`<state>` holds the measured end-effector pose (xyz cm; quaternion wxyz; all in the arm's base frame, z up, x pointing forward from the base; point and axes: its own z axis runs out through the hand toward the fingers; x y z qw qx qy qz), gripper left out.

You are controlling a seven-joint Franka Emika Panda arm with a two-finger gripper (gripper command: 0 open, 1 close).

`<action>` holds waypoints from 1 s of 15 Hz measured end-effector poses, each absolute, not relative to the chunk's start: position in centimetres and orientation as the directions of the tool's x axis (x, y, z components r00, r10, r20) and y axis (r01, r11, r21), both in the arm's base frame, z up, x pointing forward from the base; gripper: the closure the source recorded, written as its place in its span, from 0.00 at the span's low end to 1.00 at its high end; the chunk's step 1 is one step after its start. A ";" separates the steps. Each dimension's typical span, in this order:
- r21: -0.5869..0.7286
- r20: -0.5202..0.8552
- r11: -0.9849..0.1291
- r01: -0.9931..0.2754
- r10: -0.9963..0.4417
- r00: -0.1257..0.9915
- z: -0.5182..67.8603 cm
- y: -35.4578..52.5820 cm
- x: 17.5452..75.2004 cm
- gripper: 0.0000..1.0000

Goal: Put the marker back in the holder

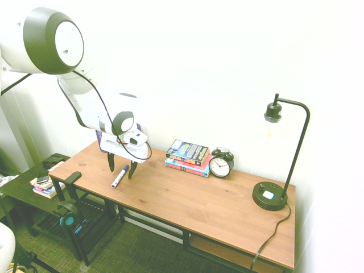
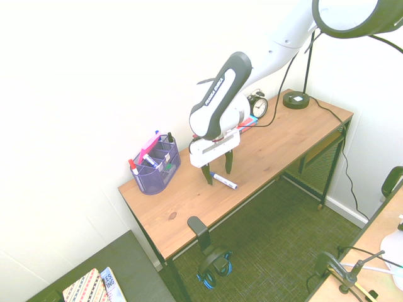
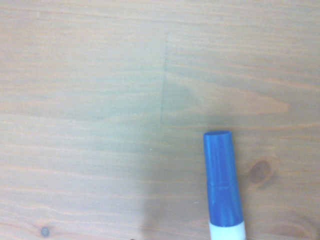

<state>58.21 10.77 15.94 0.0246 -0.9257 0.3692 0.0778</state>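
We find the marker (image 2: 224, 181) lying flat on the wooden desk (image 2: 189, 204), not yet lifted, so the job is barely begun. It is a slim round stick with a white barrel and a blue cap; in the wrist view the cap (image 3: 221, 182) looks smooth and plastic, slightly glossy, with a faint ridge where it meets the barrel. The claw (image 2: 217, 172) stands over it, pointing down, its two dark fingers spread wide with the marker between them and nothing held. In the first exterior view, too, the marker (image 1: 119, 176) lies between the fingertips of the claw (image 1: 121, 169), and we cannot tell whether either finger touches it.

What is left, as we judge it: close on the barrel, lift, carry it to the holder (image 2: 155, 167), and drop it upright into a compartment. A round, smooth barrel may roll or slip as the fingers close, so we would want them squarely across its middle.

The holder sits near the wall end of the desk, apart from the marker. It is a purple-blue wire-mesh box with dividers, already holding several pens and markers leaning at angles.

The desk is warm-toned wood with visible grain and knots, on a dark metal frame. Farther along it we see a stack of books (image 1: 188, 157), a round black alarm clock (image 1: 220, 164) and a black desk lamp (image 1: 277, 153).
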 end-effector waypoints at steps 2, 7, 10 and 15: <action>0.011 -0.157 -0.728 -0.686 -0.679 0.717 16.0 10.9 58.3 1.00; 0.029 -0.127 -0.721 -0.692 -0.690 0.713 15.9 10.6 58.4 1.00; 0.046 -0.102 -0.712 -0.701 -0.701 0.705 15.9 10.9 58.4 1.00; 0.062 -0.079 -0.699 -0.713 -0.715 0.694 16.0 11.7 58.3 1.00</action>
